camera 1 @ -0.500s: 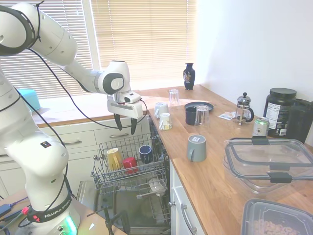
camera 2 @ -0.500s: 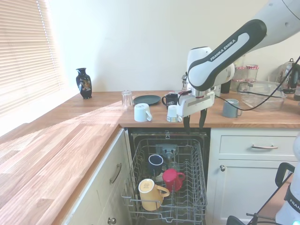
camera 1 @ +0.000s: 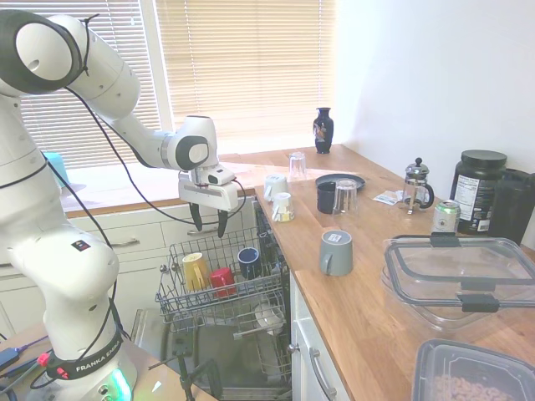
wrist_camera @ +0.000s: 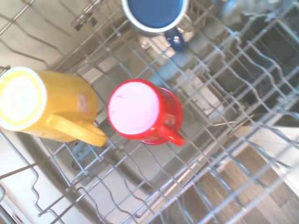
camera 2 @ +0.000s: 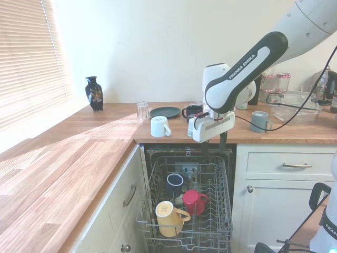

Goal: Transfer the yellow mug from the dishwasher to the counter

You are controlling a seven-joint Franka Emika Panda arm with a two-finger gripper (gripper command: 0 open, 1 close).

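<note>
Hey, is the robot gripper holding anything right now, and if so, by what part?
Nothing is held. The gripper hangs open above the rack, and the yellow mug sits untouched in the dishwasher.

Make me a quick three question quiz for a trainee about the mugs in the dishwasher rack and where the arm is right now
1. True or false: the yellow mug is already standing on the counter.
2. Which mug sits right beside the yellow mug in the dishwasher rack? A) the red mug B) the dark blue mug C) the grey mug
3. Fill in: the gripper hangs above the rack with its fingers ____ and nothing between them.

Key
1. False: it lies in the rack.
2. A. The dark blue mug sits further back, and the grey mug is on the counter.
3. Open.
</note>
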